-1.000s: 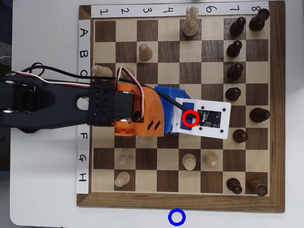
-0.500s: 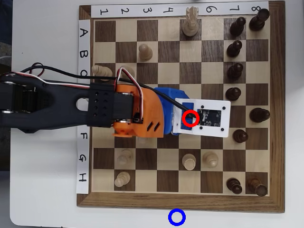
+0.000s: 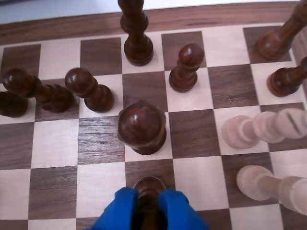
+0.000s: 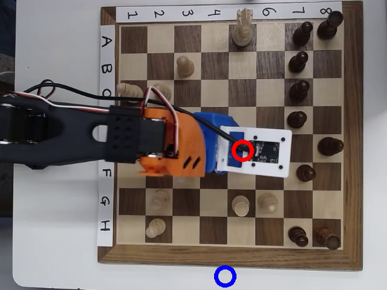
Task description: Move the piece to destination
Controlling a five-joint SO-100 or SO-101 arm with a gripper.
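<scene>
In the wrist view my gripper (image 3: 148, 199) enters from the bottom edge, and its two blue fingers (image 3: 120, 206) are closed around a small dark brown pawn (image 3: 149, 184) with a round head. The pawn stands over a dark square, and I cannot tell whether it touches the board. In the overhead view the orange and blue wrist (image 4: 181, 145) lies over the middle of the chessboard (image 4: 230, 257) and hides the gripper and pawn. The blue ring (image 4: 225, 276) lies on the white tabletop just below the board's lower edge, with nothing in it.
Another dark piece (image 3: 142, 127) stands one square ahead of the fingers, with more dark pieces (image 3: 184, 67) behind it. Pale pieces (image 3: 261, 127) are at the right. A red ring (image 4: 242, 150) sits over the wrist camera board. Dark pawns (image 4: 299, 89) line column 7.
</scene>
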